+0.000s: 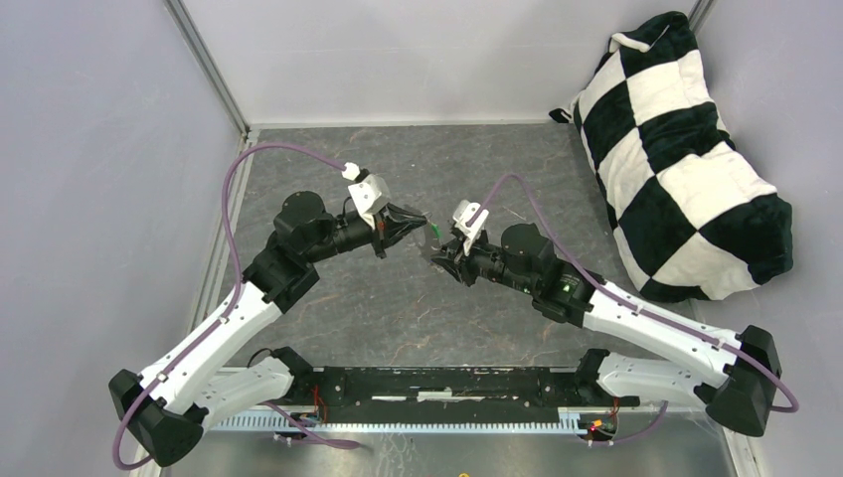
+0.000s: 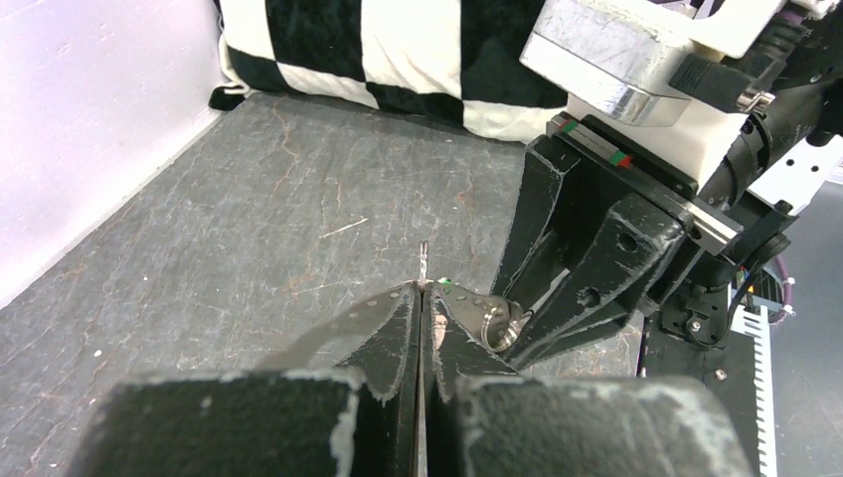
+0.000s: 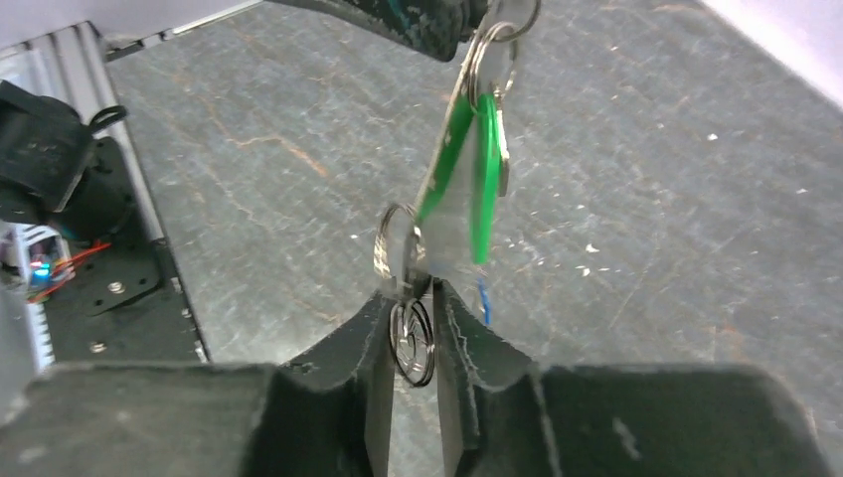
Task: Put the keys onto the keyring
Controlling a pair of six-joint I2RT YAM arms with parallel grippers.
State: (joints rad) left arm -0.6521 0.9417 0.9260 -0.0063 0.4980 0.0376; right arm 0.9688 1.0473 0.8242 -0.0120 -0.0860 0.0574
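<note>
My left gripper and right gripper meet tip to tip above the middle of the mat. The left gripper is shut, with a thin silver ring sticking out edge-on past its tips. In the right wrist view the green-headed key hangs from a silver ring at the left gripper's tip. The keyring shows as linked silver wire rings. My right gripper is shut on the lowest ring, and another ring stands just above its tips. A blue sliver, probably the blue key, shows behind the right finger.
A black-and-white checkered cushion lies at the back right against the wall, and shows behind the grippers in the left wrist view. Grey walls close the left, back and right. The black base rail runs along the near edge.
</note>
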